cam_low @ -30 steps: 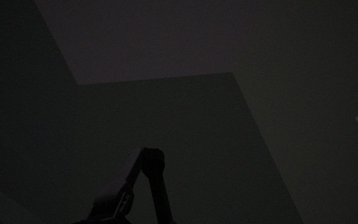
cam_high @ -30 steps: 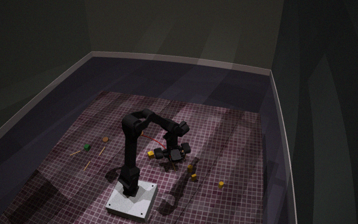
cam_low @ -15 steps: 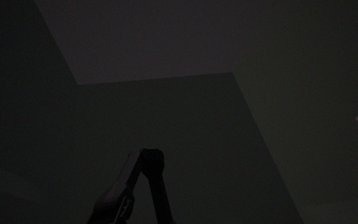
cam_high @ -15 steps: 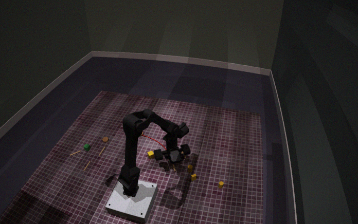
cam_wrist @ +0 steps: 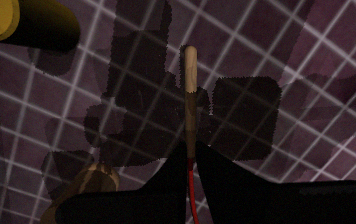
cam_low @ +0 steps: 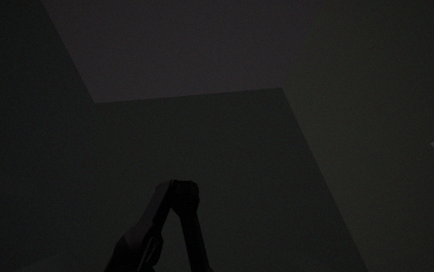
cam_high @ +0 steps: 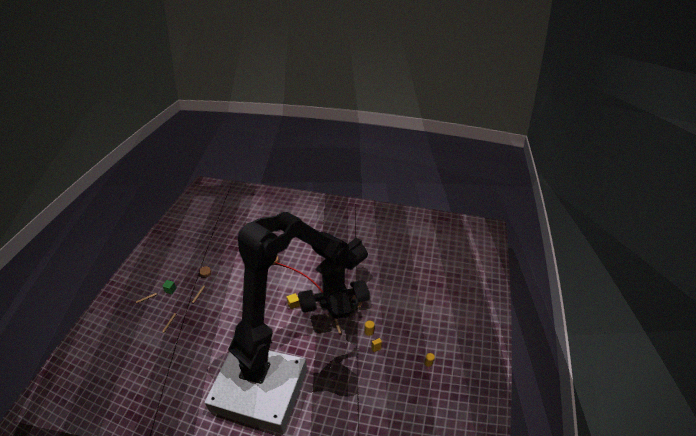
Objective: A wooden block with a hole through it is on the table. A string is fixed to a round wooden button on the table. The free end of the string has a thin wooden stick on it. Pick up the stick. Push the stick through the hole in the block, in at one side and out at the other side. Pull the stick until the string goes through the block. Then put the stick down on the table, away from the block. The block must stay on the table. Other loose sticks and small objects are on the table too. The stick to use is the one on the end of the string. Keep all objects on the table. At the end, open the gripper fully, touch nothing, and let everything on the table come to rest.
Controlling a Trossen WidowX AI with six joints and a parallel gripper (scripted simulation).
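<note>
Wrist view shows my gripper (cam_wrist: 190,146) clamped on the stick (cam_wrist: 190,90), string (cam_wrist: 191,190) trailing. Pickup looks done; I judge threading, pulling through and set-down remain.

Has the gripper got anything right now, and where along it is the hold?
Yes: the gripper is shut on the stick, pinching its string end; most of its length juts out beyond the fingers.

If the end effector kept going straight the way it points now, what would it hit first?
Probably the table. The end effector, shut on the stick, points down at the tiles, and the stick tip leads. No object lies directly ahead in the wrist view; the yellow cylinder sits off to the side. Depth is uncertain.
</note>
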